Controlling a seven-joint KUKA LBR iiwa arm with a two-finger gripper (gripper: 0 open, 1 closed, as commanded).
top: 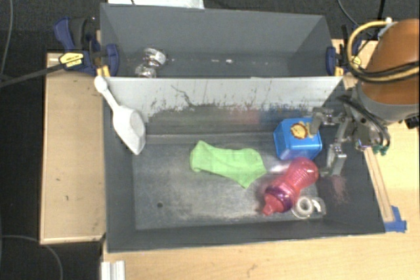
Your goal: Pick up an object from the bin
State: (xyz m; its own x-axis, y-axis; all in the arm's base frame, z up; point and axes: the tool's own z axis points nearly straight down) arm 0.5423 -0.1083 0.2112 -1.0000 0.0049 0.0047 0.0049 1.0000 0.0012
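At the front of the grey bin, a small whitish ring-shaped piece is picked out first, lying on the floor towards the right front corner. Just behind it a pink bottle is seen on its side, its darker cap end pointed front-left and its ribbed body slanting back to the right. To the left, a crumpled green cloth is spread on the floor at about the middle of the bin, its right end near the bottle's cap (whether the two touch cannot be made out). A little further back, a blue box with a yellow mark on its top face is found close behind the bottle's body. Now the gripper: it is seen low in the bin's right side, just beside the blue box and level with the upper end of the pink bottle, so these two are the things nearest to it. Whether the claw is spread or pressed together cannot be told from this angle. The arm, under its orange cover, is seen reaching in over the right rim. On the left, a white plastic scoop is leaned along the side wall, its handle up towards the back-left corner of the front compartment. Furthest back, behind the upright partition, a shiny metal piece is noted at the left end of the rear compartment.
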